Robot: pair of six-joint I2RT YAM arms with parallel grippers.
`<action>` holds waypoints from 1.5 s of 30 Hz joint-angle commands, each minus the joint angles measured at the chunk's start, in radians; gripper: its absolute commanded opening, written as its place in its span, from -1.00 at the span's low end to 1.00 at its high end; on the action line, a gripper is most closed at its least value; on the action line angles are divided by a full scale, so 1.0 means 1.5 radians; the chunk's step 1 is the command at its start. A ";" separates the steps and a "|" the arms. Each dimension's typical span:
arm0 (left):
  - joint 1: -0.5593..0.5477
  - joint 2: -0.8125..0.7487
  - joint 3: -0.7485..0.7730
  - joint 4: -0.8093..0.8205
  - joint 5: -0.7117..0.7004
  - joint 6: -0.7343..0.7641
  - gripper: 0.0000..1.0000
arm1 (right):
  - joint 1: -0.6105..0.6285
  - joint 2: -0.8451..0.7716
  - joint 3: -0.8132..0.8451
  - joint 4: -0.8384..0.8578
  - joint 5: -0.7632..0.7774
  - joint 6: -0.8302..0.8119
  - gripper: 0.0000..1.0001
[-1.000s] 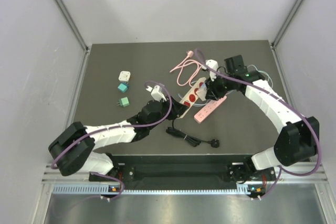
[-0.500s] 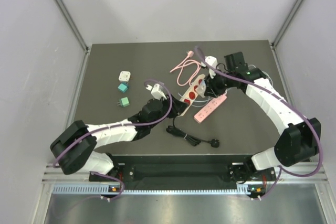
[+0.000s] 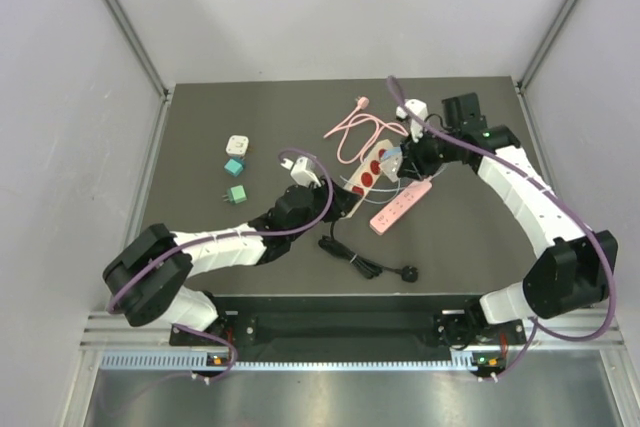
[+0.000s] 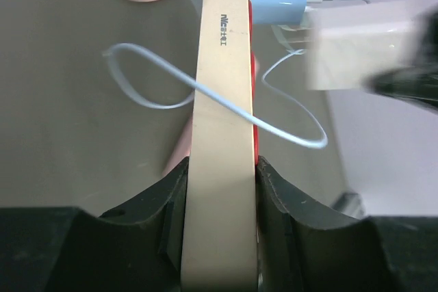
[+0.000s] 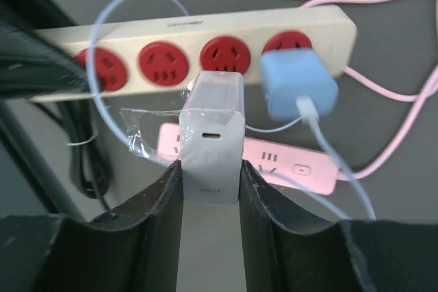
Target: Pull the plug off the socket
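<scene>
White plug (image 5: pixel 212 124) — clamped in right end effector (image 5: pixel 211 179), centre frame, just clear of cream power strip (image 5: pixel 339 35) across upper frame; left end effector (image 4: pixel 220 189) clamped on strip end — blue adapter (image 5: pixel 298 87) seated.

Pink plastic power strip (image 3: pixel 401 206) near a coiled black cord (image 3: pixel 351 256); small white square adapter (image 3: pixel 238 145) well apart, leftward

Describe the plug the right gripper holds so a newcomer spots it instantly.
Find the cream power strip with red sockets mid-table. The right gripper pinches a white charger beside it. Unlike the plugged-in blue charger, it wears clear plastic film.
</scene>
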 commanded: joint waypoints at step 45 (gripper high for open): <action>0.062 -0.061 -0.123 0.092 0.029 0.041 -1.00 | -0.367 0.075 -0.129 0.215 0.035 0.003 -0.97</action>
